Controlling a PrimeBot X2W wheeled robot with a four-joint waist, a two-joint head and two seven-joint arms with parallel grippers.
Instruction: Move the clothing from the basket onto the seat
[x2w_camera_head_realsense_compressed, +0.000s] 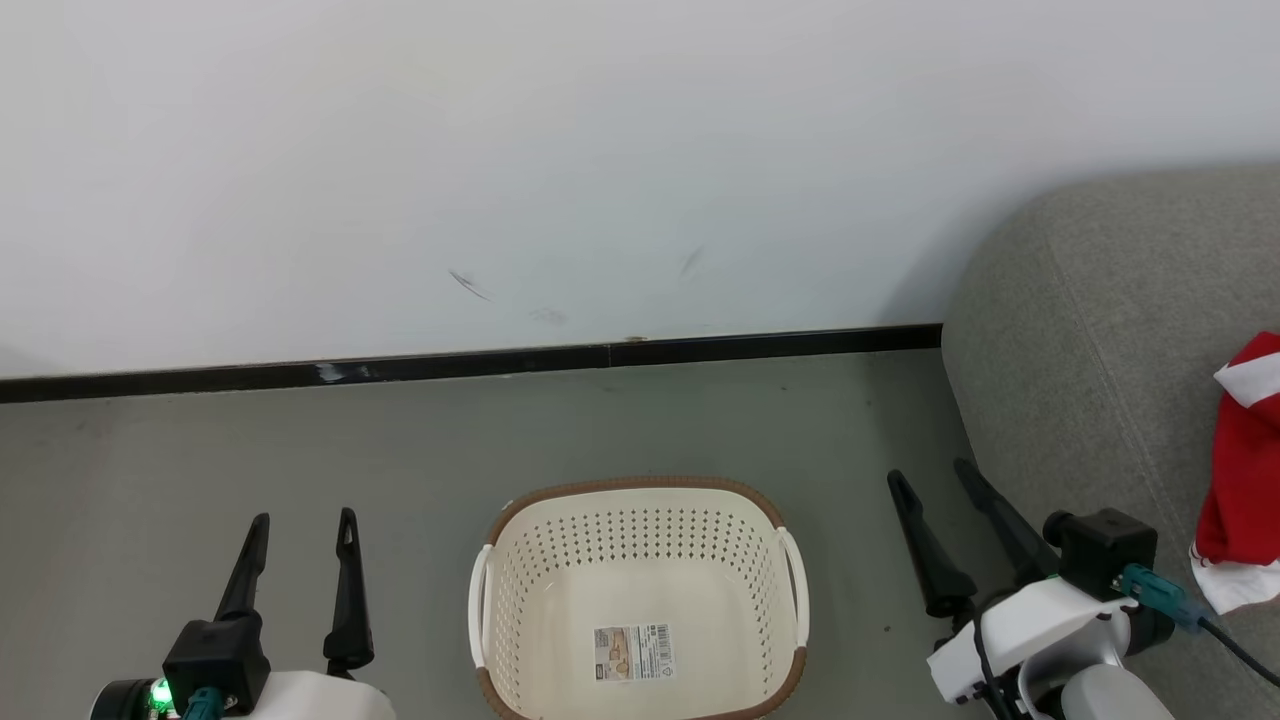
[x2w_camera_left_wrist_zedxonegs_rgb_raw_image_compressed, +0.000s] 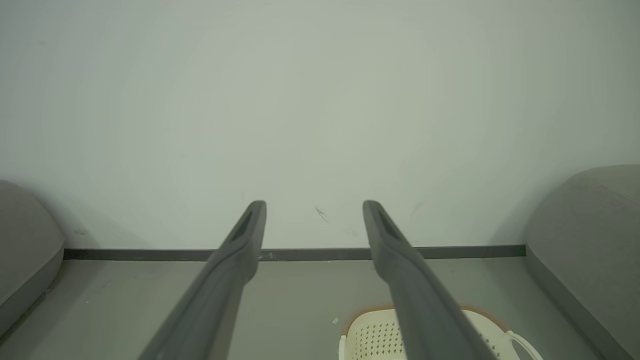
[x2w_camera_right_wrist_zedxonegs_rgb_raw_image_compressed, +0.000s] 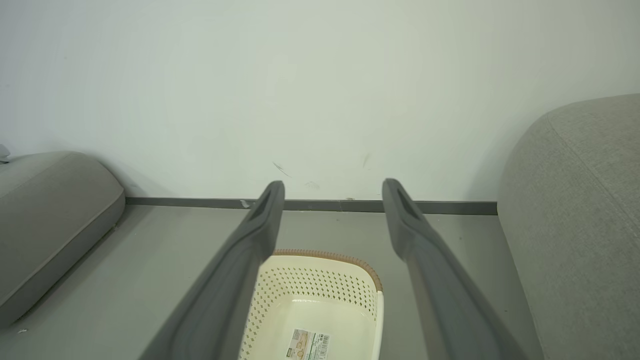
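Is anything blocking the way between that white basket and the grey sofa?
Nothing but the robot's own right gripper, open and empty, above the floor between the basket and the sofa. The basket holds only a sticker; red-and-white clothing lies on the sofa.

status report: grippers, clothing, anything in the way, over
Both empty: left gripper open, right gripper open. Red clothing on seat, basket empty. Nothing in the way.
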